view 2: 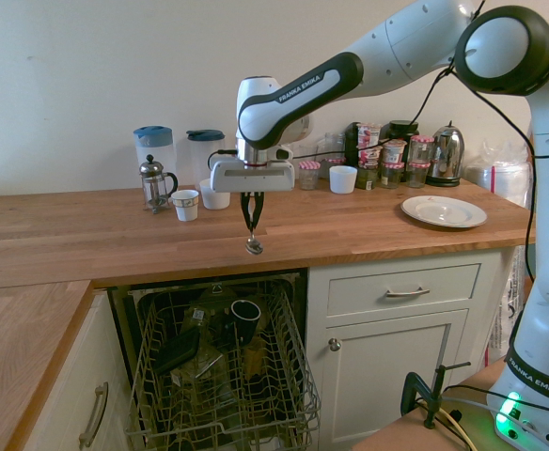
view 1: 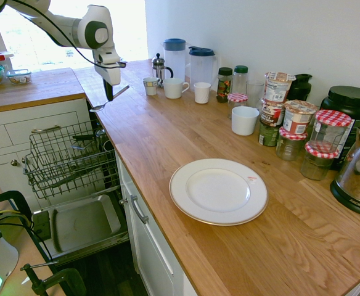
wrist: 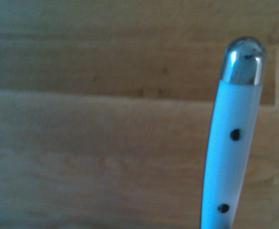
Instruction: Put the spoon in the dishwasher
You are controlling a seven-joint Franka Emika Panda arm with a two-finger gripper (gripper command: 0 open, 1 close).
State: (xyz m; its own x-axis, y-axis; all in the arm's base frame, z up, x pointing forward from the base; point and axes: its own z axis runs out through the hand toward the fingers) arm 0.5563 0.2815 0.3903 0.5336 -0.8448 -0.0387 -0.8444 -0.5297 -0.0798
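The gripper (view 1: 109,92) hangs pointing down over the wooden counter (view 1: 186,142), near the edge above the dishwasher (view 1: 75,185), with its fingers clamped together on the spoon (view 1: 109,100). In the first exterior view the spoon sits slanted in the grip, its bowl low and toward the rack, its handle rising up and out the other side of the fingers. In the second exterior view the spoon (view 2: 253,242) dangles below the gripper (view 2: 252,218), its bowl lowest, clear of the counter (view 2: 86,235). The wrist view shows a pale handle (wrist: 232,143) with two dark rivets and a shiny metal cap over blurred wood; it is probably the spoon's handle, though the focus is too soft to be sure. The dishwasher stands open, its door (view 1: 81,225) dropped flat and its wire rack (view 2: 223,376) pulled out; a dark cup (view 2: 245,318) and other dark items lie in the rack. On the counter sit a white plate (view 1: 218,191), a white cup (view 1: 245,120), two mugs, a French press (view 2: 154,183), two blue-lidded jugs (view 1: 175,58) and a cluster of jars with checked lids (view 1: 315,139) beside a kettle (view 2: 446,153).
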